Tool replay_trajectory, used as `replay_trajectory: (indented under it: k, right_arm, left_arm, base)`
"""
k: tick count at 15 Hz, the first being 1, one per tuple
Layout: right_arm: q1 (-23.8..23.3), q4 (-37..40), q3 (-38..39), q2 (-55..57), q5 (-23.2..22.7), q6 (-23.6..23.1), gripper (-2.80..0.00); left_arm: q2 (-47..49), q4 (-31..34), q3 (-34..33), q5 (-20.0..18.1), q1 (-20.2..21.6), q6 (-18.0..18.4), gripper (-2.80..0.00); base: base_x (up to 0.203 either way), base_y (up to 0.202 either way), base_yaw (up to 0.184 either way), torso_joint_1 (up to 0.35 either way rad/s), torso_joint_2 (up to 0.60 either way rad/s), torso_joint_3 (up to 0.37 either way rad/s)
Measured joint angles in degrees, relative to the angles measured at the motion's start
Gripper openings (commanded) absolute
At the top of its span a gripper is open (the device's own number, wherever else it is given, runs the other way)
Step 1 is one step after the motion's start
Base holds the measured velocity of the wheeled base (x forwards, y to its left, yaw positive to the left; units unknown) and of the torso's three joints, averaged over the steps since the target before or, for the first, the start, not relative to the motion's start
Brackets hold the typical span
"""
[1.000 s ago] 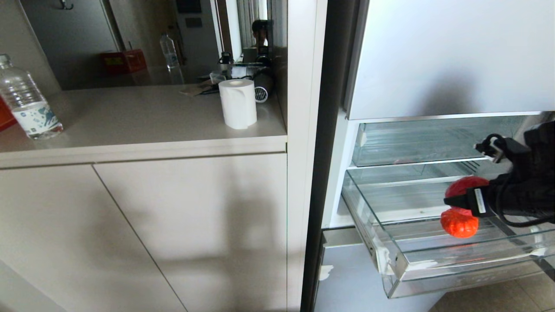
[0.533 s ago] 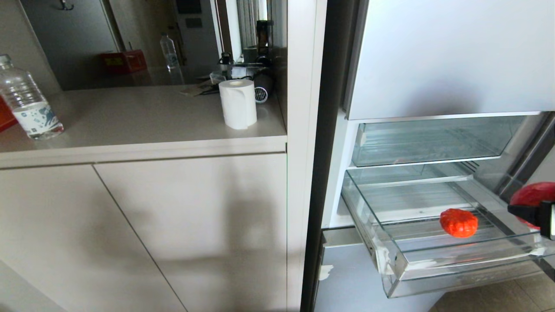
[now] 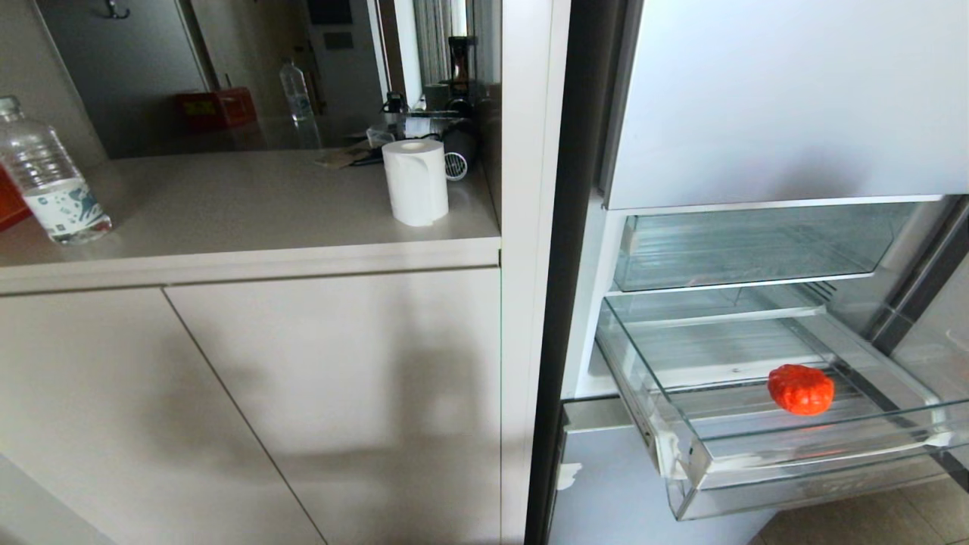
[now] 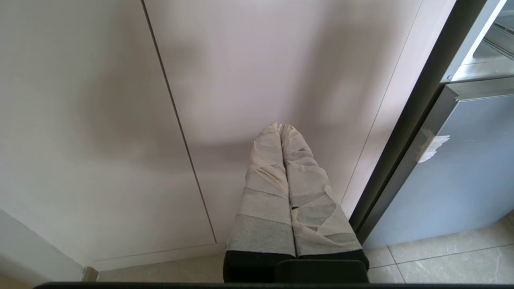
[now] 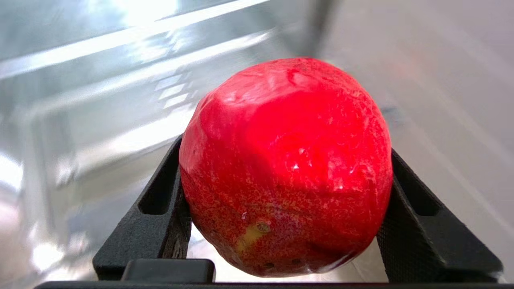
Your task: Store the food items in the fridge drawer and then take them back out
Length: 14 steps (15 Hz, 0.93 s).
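Observation:
The clear fridge drawer stands pulled out at the lower right of the head view. One bumpy orange-red fruit lies on its ribbed base. The smooth red fruit fills the right wrist view, clamped between the black fingers of my right gripper, which is out of the head view. My left gripper, its fingers wrapped in pale tape, is shut on nothing and points at the cabinet front beside the fridge.
An upper clear drawer sits above the pulled-out one, under a pale fridge door. On the counter to the left stand a paper roll and a water bottle. A lower blue-grey fridge front meets the tiled floor.
My right gripper has lifted the red fruit out of the drawer and carried it off the right edge of the head view. The orange-red fruit stays in place.

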<state>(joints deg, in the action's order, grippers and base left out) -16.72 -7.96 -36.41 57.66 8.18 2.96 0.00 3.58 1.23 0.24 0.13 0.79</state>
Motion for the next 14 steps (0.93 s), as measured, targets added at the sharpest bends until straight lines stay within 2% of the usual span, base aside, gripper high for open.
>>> replay_trajectory:
  k: [3,5,7,9,11,14]
  right_arm:
    - [-9.12,-0.08,-0.20,-2.99,-1.17,2.18,-2.80]
    - [-19.40,-1.64,-0.88,-3.78,-3.72,2.77,-2.80]
    - [-31.68,-4.81,-1.84,-3.73,-6.26,3.84,-2.80]
    - [-44.27,-7.92,-3.62,-2.93,-9.99,6.24,-2.80]
    - [-56.99,-9.56,-6.75,-1.29,-16.67,10.14,-2.80]
    - [-70.60,-10.83,-13.53,3.20,-25.48,15.89,-2.80]
  left_arm:
    - [0.00,0.00,0.00,0.00,0.00,0.02,-2.80]
    - [0.00,0.00,0.00,0.00,0.00,0.05,-2.80]
    - [0.00,0.00,0.00,0.00,0.00,0.02,-2.80]
    - [0.00,0.00,0.00,-0.02,0.00,0.03,-2.80]
    - [0.00,0.00,0.00,0.00,0.00,0.02,-2.80]
    - [0.00,0.00,0.00,-0.01,0.00,0.02,-2.80]
  base:
    - [0.000,0.000,0.000,0.000,0.00,0.000]
    - [0.000,0.000,0.000,0.000,0.00,0.000]
    - [0.000,0.000,0.000,0.000,0.00,0.000]
    - [0.000,0.000,0.000,0.000,0.00,0.000]
    - [0.000,0.000,0.000,0.000,0.00,0.000]
    - [0.000,0.000,0.000,0.000,0.00,0.000]
